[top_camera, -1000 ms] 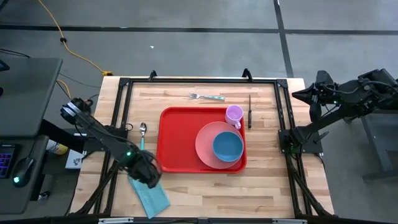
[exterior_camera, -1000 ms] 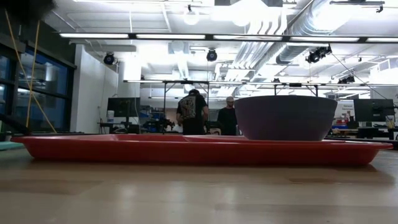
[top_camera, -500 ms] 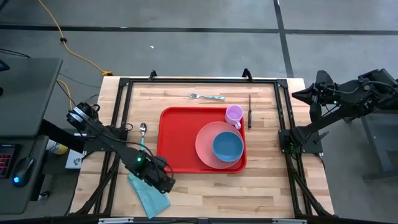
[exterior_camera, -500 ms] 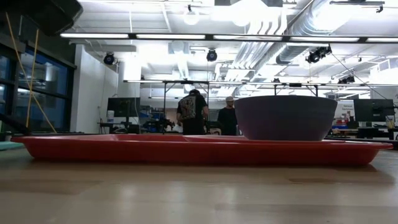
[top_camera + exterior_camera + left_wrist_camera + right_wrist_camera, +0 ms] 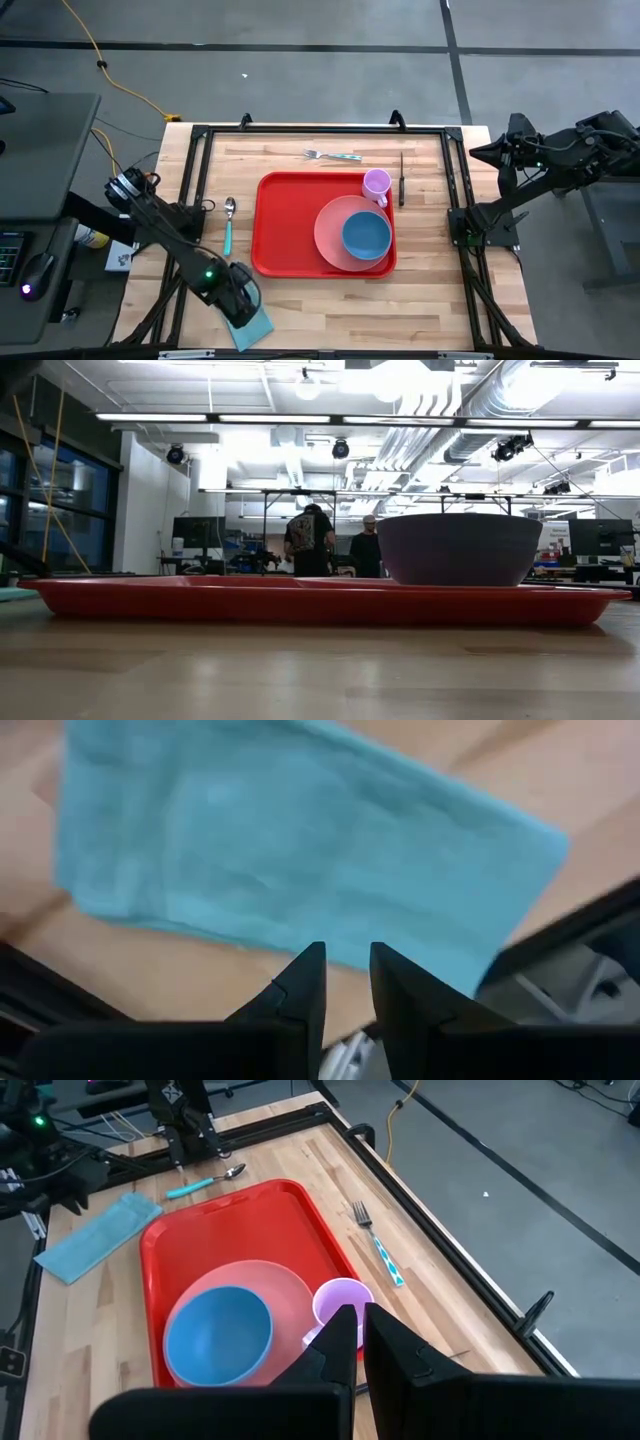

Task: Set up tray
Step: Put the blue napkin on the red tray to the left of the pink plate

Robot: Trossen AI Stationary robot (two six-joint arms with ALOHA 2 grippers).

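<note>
The red tray (image 5: 290,225) lies in the middle of the table and shows in the low view (image 5: 200,600) and right wrist view (image 5: 250,1220). It carries a pink plate (image 5: 330,235), a blue bowl (image 5: 366,235) and a pink cup (image 5: 377,184). A teal napkin (image 5: 256,328) lies flat near the table's near-left corner. My left gripper (image 5: 238,298) hovers over it, fingers pointing down and slightly open (image 5: 347,955), just off the napkin (image 5: 300,850). My right gripper (image 5: 478,152) waits shut (image 5: 358,1320) beyond the table's right edge.
A fork (image 5: 333,155) lies past the tray's far edge and a dark knife (image 5: 401,178) to the right of the cup. A teal-handled spoon (image 5: 228,222) lies left of the tray. A black frame (image 5: 195,180) rims the table. Two people (image 5: 335,542) stand far behind.
My left gripper has moved toward the table's near edge, swinging right toward the tray and then back left. It now stands over the napkin and covers most of it in the high view. The napkin and tableware have stayed put.
</note>
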